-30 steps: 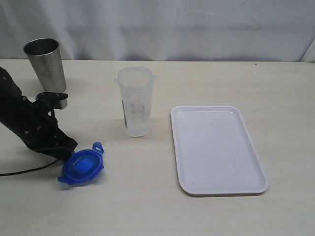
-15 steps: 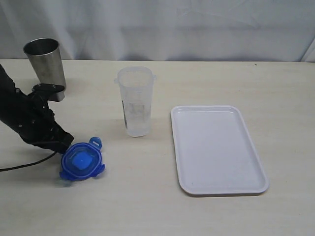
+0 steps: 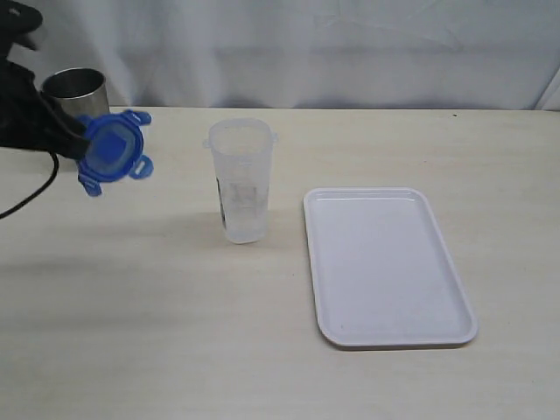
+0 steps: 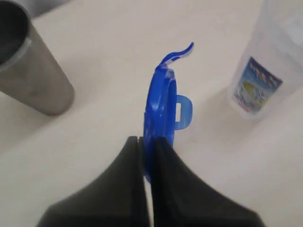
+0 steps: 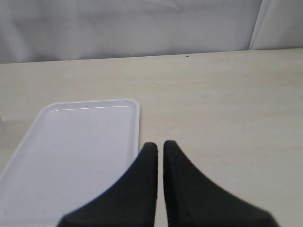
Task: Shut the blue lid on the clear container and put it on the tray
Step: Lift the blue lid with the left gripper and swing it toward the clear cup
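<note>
My left gripper is shut on the edge of the blue lid, holding it tilted in the air at the far left, in front of the steel cup. The left wrist view shows the blue lid edge-on between the left gripper. The clear container stands upright and open in the middle of the table, to the right of the lid; its label shows from the left wrist. The white tray lies flat to the right. My right gripper is shut and holds nothing, hovering by the tray.
A tapered steel cup stands at the back left, partly behind the lid and the left arm. A white curtain hangs behind the table. A black cable trails from the left arm.
The left gripper closed on the blue lid where it lay on the table near the front left and lifted it up and back, to cup height. The right gripper stayed still.
</note>
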Controlling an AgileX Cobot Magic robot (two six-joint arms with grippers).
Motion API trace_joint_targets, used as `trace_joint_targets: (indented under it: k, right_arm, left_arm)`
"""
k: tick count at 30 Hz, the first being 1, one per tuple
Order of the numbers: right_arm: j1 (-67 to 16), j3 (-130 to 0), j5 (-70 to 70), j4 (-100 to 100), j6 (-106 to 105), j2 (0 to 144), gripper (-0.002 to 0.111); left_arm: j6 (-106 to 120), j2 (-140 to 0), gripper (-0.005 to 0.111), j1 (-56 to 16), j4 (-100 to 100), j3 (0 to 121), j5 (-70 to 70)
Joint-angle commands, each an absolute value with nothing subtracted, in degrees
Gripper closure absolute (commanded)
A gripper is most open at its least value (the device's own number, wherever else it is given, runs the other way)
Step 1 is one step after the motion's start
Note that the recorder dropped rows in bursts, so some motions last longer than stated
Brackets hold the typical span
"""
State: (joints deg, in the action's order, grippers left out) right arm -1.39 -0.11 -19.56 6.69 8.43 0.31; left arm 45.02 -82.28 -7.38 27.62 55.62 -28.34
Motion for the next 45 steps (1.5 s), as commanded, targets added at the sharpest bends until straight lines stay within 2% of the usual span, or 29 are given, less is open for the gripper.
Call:
trace_joint_targets:
  k: [1,7,13,28,34,39,45]
  right_arm:
    - [-1.48,0.0,-19.6,6.46,8.59,0.0,0.104]
    - [-1.48,0.0,-19.6,6.46,8.59,0.0,0.104]
    - [-1.48,0.0,-19.6,6.46,8.59,0.0,0.104]
    - [-1.48,0.0,-19.6,6.46,8.59,0.0,0.104]
    - [-1.48,0.0,-19.6,6.46,8.59,0.0,0.104]
    - [-1.48,0.0,-19.6,6.46,8.59,0.0,0.104]
    - [-1.48,0.0,-19.6,6.46,8.59,0.0,0.104]
  left_arm:
    - [45.11,-77.1,0.107,-8.8,25.61,55.64,-18.54]
    - [45.37,-76.52,0.107,-17.6,14.76,55.64,-1.84]
    - [45.37,-76.65,0.107,-20.97,4.85,55.64,4.46]
    - [52.31,-87.65,0.107,-27.25,4.56,55.64,21.64]
    - [65.27,-92.89,0.107,-28.27,5.29,55.64,24.94]
    - [67.48,-93.28,0.107,-28.3,6.32,55.64,26.36]
    - [86.83,-93.28,0.107,-31.36,14.86,55.5,26.48]
